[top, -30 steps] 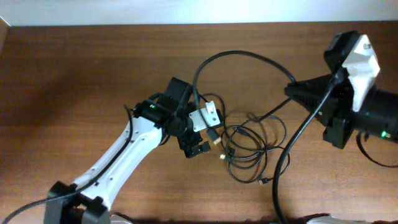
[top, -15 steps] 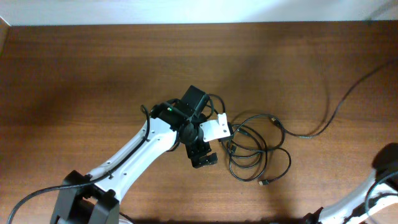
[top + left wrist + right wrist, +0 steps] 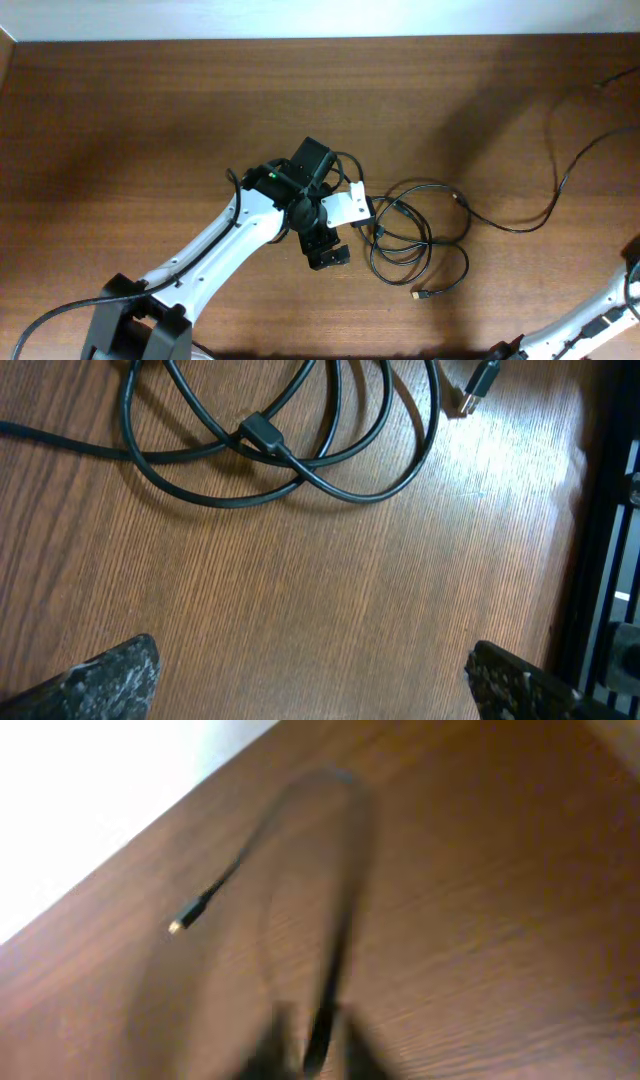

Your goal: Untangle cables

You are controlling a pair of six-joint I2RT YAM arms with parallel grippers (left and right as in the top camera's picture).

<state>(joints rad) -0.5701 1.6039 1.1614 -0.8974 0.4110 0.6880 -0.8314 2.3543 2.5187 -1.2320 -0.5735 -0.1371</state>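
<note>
Left gripper (image 3: 315,665) spread, empty, just short of the cables (image 3: 258,430). Right gripper (image 3: 312,1055): blurred, cannot tell. Suggest pinching one outer strand only, then drawing slowly sideways.

This looks like a robotics lab bench: a wood-grain counter (image 3: 120,120) set against a plain white wall (image 3: 300,18), with a white-and-black robot arm (image 3: 215,250) based at its near edge.

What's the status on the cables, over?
Left gripper open, empty, beside cables. Right gripper blurred, state unclear. One strand stretched right, rest looped. Nothing blocking.
</note>
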